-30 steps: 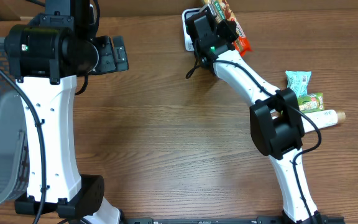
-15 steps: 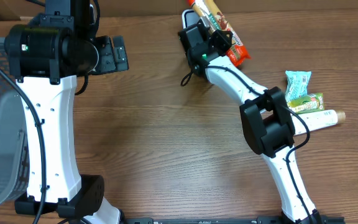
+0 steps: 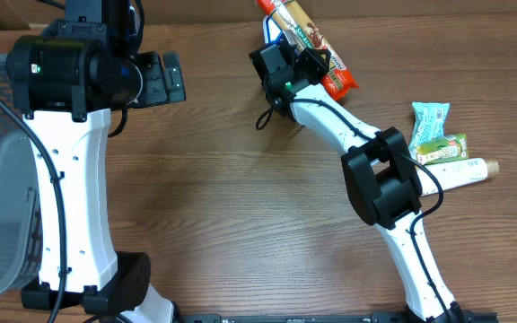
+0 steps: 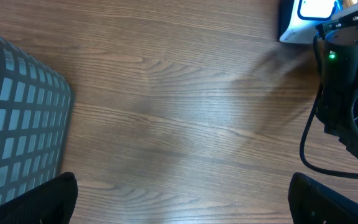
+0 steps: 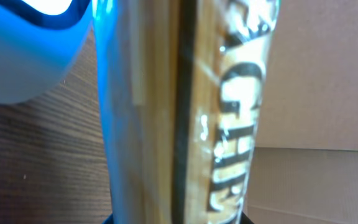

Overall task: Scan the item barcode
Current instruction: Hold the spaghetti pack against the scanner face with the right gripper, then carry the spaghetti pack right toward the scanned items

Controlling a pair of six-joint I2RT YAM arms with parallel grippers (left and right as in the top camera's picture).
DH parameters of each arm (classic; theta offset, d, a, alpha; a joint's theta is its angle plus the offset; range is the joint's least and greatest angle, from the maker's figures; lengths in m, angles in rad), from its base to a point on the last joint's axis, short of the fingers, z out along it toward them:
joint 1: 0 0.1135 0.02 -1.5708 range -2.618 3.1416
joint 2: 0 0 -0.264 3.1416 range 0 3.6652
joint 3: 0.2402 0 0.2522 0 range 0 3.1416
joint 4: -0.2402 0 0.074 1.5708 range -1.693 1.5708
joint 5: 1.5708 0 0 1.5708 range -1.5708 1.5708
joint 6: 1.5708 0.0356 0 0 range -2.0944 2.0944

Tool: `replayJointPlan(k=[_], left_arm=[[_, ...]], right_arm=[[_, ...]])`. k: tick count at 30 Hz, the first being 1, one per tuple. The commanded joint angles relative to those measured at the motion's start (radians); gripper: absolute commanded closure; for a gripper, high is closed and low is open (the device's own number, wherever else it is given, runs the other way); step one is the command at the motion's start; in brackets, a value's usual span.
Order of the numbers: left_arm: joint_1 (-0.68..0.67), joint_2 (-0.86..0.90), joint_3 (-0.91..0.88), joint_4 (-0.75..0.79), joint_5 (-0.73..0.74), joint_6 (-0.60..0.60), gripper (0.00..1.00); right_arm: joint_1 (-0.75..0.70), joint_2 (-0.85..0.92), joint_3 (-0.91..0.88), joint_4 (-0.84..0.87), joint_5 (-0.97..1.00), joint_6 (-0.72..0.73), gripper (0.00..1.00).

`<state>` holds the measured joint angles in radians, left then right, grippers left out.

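while the right gripper was clamped on the long packet of spaghetti, the spaghetti hung at the far edge of the table, right by the scanner. i think the pick-up was done and the scan was the step in hand. no picture showed the barcode, so i could not tell if it had been read. after that, the spaghetti would likely need a place to go, maybe the basket. the left gripper hovered with its jaws wide apart, holding nothing.

the spaghetti's wrapper looked shiny and crinkly, brown with big letters and an orange end. the scanner was smooth white plastic with round corners and a blue glow. the table was wood with long grain lines. the basket was grey mesh with square holes. a teal packet, a green packet and a white tube lay well apart from the scanner.
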<state>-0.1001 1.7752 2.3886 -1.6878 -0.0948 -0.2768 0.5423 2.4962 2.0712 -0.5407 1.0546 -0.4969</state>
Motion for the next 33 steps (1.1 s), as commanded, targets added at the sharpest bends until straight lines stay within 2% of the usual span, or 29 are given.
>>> replayJointPlan(k=[1, 13, 21, 33], left_arm=[[0.001, 0.003, 0.002, -0.002, -0.009, 0.019, 0.0], [0.001, 0.003, 0.002, -0.002, -0.01, 0.019, 0.0], [0.001, 0.003, 0.002, -0.002, -0.01, 0.019, 0.0], [0.001, 0.003, 0.002, -0.002, -0.01, 0.019, 0.0]], right_arm=[[0.006, -0.023, 0.023, 0.018, 0.084, 0.039, 0.96], [0.023, -0.024, 0.023, 0.019, 0.086, 0.042, 0.97], [0.023, -0.06, 0.023, -0.006, 0.037, 0.114, 0.97], [-0.048, -0.392, 0.023, -0.331, -0.488, 0.389, 0.97]])
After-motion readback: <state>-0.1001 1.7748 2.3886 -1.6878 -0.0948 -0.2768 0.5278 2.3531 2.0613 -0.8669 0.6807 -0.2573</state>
